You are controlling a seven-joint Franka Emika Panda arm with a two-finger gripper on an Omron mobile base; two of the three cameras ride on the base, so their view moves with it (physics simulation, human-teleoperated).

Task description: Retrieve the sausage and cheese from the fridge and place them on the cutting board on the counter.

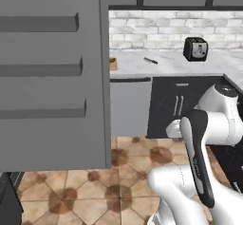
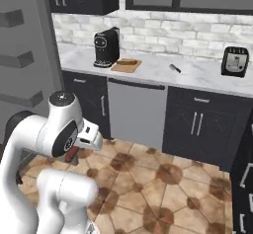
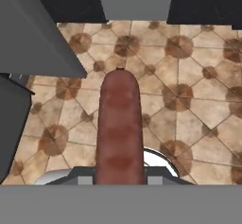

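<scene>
The claw (image 3: 120, 178) is pinching the sausage (image 3: 119, 128) — the reddish-brown cylinder sticks straight out from between its fingers, its rounded far end pointing out over the tiled floor (image 3: 198, 100). In the right base view a bit of that reddish colour peeks out below the white hand at the end of the folded arm, low over the floor and well short of the cabinets.

Beside the arm stands the open fridge door (image 1: 52, 77), a big grey slab with three shelf ledges on its inner face. In the hand view its grey edge cuts in from the upper left.

Farther off runs the table (image 2: 148, 70), white with grey veins, set over black cabinets (image 2: 202, 119) with a grey dishwasher front (image 2: 136, 109) between them. On it, toward the left as the right base view shows it, the cutting board (image 2: 126, 64) lies flat just beside a black coffee machine (image 2: 105, 48). Nothing lies on the board that I can make out. A small dark knife (image 2: 174, 68) lies near the middle of the table, and a black toaster (image 2: 234, 61) stands far to the right, against the pale brick wall (image 2: 173, 33).

The cheese I cannot spot from here.
</scene>
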